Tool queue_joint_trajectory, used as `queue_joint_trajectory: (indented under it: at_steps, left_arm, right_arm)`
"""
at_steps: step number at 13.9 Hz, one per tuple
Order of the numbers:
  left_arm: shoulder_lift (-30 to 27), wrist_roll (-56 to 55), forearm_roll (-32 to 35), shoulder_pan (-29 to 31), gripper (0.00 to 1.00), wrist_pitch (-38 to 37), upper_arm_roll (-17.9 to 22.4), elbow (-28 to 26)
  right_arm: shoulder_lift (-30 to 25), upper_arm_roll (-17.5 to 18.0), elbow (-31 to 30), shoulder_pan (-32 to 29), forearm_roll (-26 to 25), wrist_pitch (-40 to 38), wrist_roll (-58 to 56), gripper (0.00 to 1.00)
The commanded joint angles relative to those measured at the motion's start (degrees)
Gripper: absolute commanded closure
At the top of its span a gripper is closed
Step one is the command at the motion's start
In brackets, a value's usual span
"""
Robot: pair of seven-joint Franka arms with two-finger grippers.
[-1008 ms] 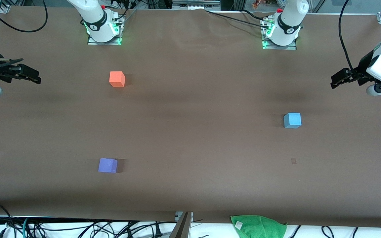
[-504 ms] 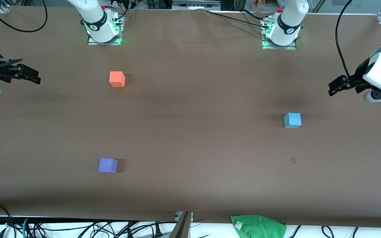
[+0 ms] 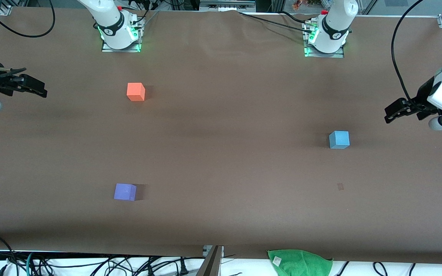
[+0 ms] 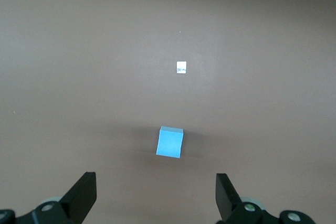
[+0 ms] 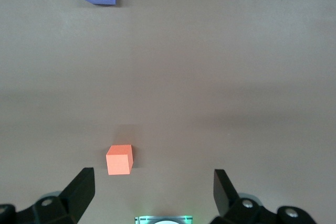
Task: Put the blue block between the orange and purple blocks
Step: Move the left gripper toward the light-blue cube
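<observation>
blue block (image 3: 339,139): on the surface (image 3: 228,153), toward the left arm's end, well apart from the other two blocks.
orange block (image 3: 136,92): toward the right arm's end, farther from the front camera than the purple block.
purple block (image 3: 125,191): same end, nearer the front camera.
left gripper (image 3: 393,110): over the surface's left-arm end, fingers spread.
right gripper (image 3: 37,89): over the right-arm end, fingers spread; arm waits.
cloth (image 3: 300,262): at the surface's near edge.

No text, label or number can be read anywhere in these views
</observation>
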Motion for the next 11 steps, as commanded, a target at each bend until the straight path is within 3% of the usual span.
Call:
queue_joint_trajectory:
  at_steps: [1, 5, 11]
  left_arm:
    - [1.16, -0.27, -0.14, -0.11, 0.00, -1.95, -0.11, 2.37]
    - [0.64, 0.17, -0.06, -0.02, 0.00, -5.73, -0.54, 0.97]
    - [1.86, 1.13, -1.64, 0.77, 0.00, -3.19, -0.46, 0.08]
  right_arm:
    - [-0.13, 0.10, 0.18, -0.06, -0.40, 0.13, -0.73, 0.00]
    - [-0.13, 0.19, 0.18, 0.12, -0.40, 0.22, -0.55, 0.00]
    - [-0.13, 0.28, 0.18, 0.20, -0.22, 0.22, 0.06, 0.00]
